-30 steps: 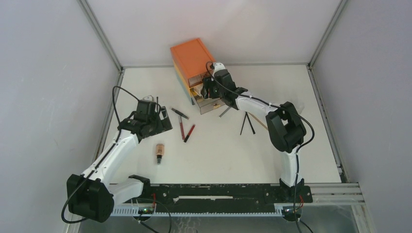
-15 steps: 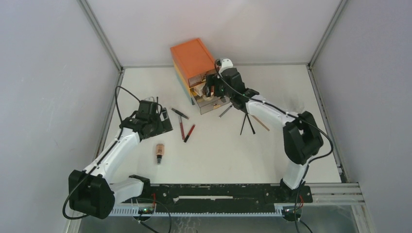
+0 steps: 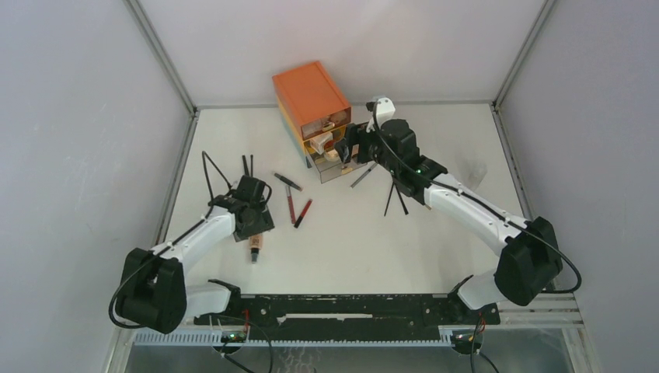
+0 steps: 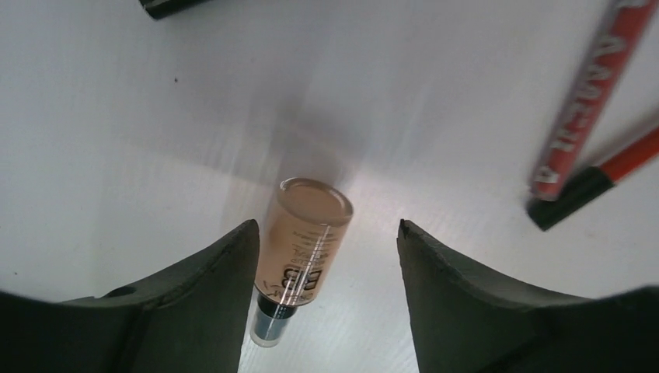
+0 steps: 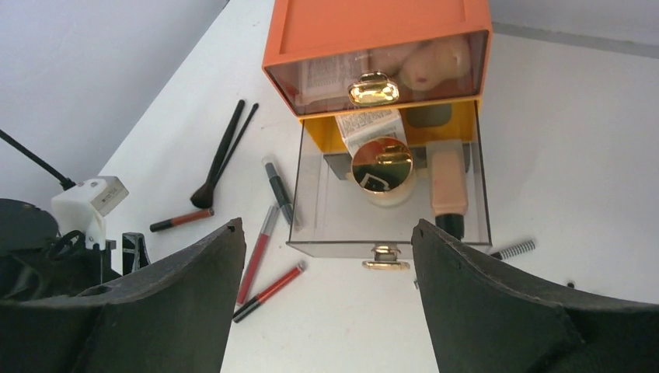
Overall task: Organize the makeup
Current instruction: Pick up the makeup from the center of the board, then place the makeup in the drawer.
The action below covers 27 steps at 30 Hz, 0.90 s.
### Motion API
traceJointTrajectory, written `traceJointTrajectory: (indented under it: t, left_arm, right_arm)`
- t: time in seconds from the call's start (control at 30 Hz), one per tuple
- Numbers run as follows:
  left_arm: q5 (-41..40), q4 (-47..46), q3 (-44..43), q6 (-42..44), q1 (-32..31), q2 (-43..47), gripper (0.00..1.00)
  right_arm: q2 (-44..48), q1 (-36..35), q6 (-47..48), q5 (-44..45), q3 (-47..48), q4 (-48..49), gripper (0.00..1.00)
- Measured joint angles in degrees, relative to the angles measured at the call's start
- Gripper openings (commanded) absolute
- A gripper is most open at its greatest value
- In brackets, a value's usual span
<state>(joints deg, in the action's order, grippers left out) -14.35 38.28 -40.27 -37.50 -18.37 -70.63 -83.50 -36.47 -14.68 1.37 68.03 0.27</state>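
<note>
A beige foundation bottle [image 4: 305, 241] with a dark cap lies on the white table between my left gripper's [image 4: 322, 245] open fingers, nearer the left one, with a gap on the right. From above, that left gripper [image 3: 255, 227] hovers over the bottle [image 3: 254, 249]. My right gripper [image 5: 326, 233] is open and empty in front of the orange chest's [image 5: 373, 31] pulled-out lower drawer [image 5: 334, 214]. That drawer holds a round gold compact [image 5: 382, 167], another beige bottle [image 5: 448, 183] and a white box [image 5: 371, 124]. Red pencils [image 3: 297, 208] and two black brushes [image 3: 247, 165] lie loose.
The top drawer [image 5: 381, 74] is shut, with peach items behind its clear front. Two crossed black brushes [image 3: 395, 196] and a striped wand [image 5: 513, 249] lie right of the chest. A grey pen [image 3: 287, 181] rests near the pencils. Walls enclose the table on three sides.
My left gripper moved nearer and down over the foundation bottle, uncovering two black brushes behind it. My right gripper rose beside the drawer and opened wider.
</note>
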Motion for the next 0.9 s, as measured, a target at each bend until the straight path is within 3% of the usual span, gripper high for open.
traceJointTrajectory:
  t: [0.1, 0.2, 0.3, 0.53, 0.73, 0.9]
  left_arm:
    - [-0.09, -0.63, 2.54, -1.38, 0.0, -1.46, 0.57]
    - [0.0, -1.31, 4.2, -2.64, -0.04, -3.32, 0.37]
    - [0.11, -2.73, 4.37, -3.5, -0.26, -3.63, 0.24]
    - [1.31, -0.13, 1.62, -3.08, -3.1, 0.2, 0.22]
    - [5.73, 0.87, -17.2, -1.03, -6.14, 0.83, 0.25]
    - [10.75, -2.8, -33.9, -0.04, -6.38, -5.99, 0.25]
  right_arm:
    - [2.01, 0.02, -0.07, 0.31, -1.75, -0.76, 0.85]
    - [3.34, 0.11, -0.2, 0.79, -2.62, -1.33, 0.85]
    - [3.93, 0.2, -0.24, 1.18, -2.95, -1.42, 0.85]
    - [5.57, 0.57, -0.7, 1.66, -4.28, -1.53, 0.85]
    - [9.25, 2.32, -1.22, 2.51, -6.91, -2.47, 0.85]
    - [13.9, 3.89, -1.33, 4.31, -8.83, -4.09, 0.85]
